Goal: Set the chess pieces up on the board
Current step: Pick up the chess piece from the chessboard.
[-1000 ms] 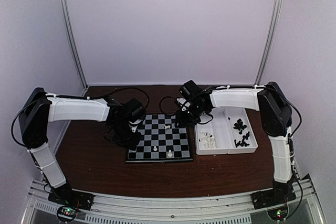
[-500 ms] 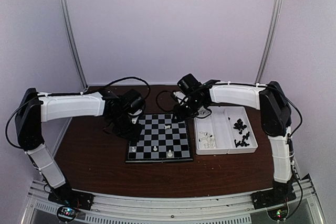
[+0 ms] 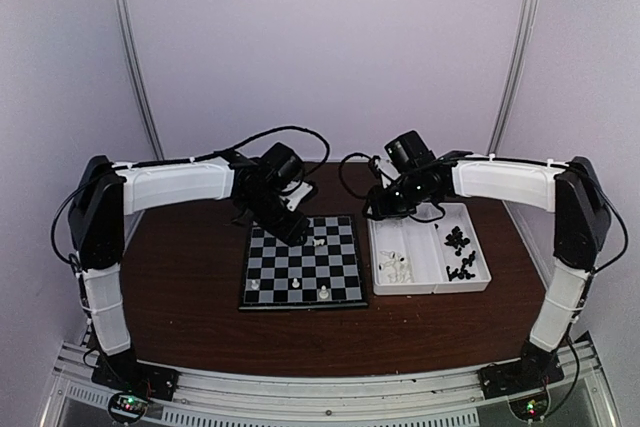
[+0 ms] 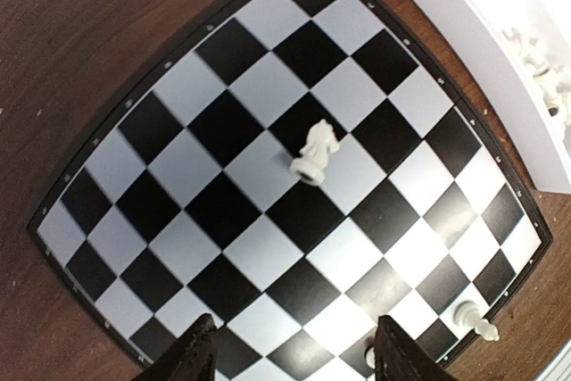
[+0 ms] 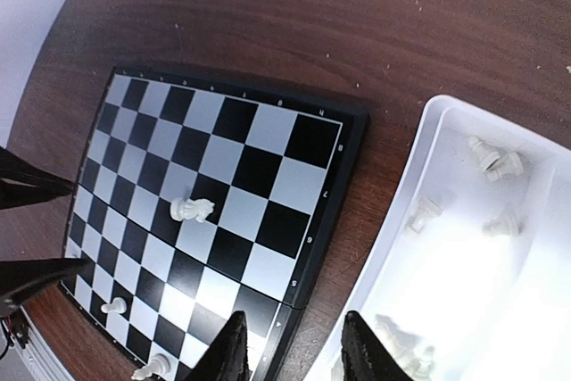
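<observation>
The board point(image 3: 300, 265) lies at the table's middle. On it a white knight point(image 4: 316, 151) lies on its side near the far middle; it also shows in the top view point(image 3: 318, 243) and the right wrist view point(image 5: 192, 210). Two white pawns point(image 3: 254, 285) and another white piece point(image 3: 325, 292) stand in the two near rows. My left gripper point(image 3: 291, 228) hovers open and empty over the board's far left part, the knight ahead of its fingertips point(image 4: 201, 352). My right gripper point(image 3: 386, 209) is open and empty above the gap between the board's right edge point(image 5: 326, 207) and the tray.
A white two-compartment tray point(image 3: 432, 285) stands right of the board, with several white pieces point(image 3: 398, 265) in its left compartment and several black pieces point(image 3: 458, 252) in its right one. In the right wrist view loose white pieces point(image 5: 492, 160) lie in the tray point(image 5: 419, 160).
My left gripper has swung from the board's left edge to over its far left part. My right gripper has moved right, from the board's far right corner toward the tray.
</observation>
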Controlling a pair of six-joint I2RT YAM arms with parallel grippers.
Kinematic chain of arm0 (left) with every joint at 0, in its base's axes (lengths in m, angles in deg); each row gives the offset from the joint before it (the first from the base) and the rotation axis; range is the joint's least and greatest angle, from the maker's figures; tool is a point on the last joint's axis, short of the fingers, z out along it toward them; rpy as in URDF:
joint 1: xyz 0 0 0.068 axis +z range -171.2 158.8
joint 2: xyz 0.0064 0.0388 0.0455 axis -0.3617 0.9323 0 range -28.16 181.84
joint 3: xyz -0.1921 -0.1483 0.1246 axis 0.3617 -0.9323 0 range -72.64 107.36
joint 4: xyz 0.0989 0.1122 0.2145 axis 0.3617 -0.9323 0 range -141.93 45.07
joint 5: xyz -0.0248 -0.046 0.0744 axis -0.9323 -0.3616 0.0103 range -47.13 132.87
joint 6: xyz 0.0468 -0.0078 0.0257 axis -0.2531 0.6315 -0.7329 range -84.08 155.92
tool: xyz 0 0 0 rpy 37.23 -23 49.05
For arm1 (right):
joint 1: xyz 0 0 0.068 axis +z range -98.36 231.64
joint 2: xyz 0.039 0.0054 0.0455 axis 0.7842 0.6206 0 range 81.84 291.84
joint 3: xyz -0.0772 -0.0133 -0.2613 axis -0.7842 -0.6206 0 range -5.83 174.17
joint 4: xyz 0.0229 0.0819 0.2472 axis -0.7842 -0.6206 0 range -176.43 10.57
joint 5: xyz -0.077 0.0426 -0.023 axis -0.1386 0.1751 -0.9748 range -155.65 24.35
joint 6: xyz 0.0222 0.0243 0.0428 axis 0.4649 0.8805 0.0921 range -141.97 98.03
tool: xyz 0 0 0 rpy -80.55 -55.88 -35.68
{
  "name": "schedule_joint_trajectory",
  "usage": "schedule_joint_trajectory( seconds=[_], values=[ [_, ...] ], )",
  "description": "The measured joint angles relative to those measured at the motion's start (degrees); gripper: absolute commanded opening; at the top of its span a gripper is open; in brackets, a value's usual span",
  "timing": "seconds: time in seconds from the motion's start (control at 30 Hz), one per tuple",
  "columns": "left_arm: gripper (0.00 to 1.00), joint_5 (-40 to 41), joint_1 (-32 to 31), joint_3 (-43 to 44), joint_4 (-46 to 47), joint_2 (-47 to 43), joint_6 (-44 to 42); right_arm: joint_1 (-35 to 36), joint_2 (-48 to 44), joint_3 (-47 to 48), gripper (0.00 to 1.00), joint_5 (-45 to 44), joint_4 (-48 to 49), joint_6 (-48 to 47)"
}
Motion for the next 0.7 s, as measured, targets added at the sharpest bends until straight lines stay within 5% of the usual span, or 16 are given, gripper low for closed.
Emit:
schedule_joint_trajectory(
  seconds=[0.3,0.7],
  values=[
    [0.65,-8.5,0.1,9.2,0.7,9.8,-10.6,-0.1,-5.9,-3.8,0.36,-1.0,4.3,1.4],
    [0.64,-10.0,0.8,17.5,0.2,16.5,-17.6,-0.4,-14.4,-13.0,0.37,-4.4,10.8,4.5]
  ],
)
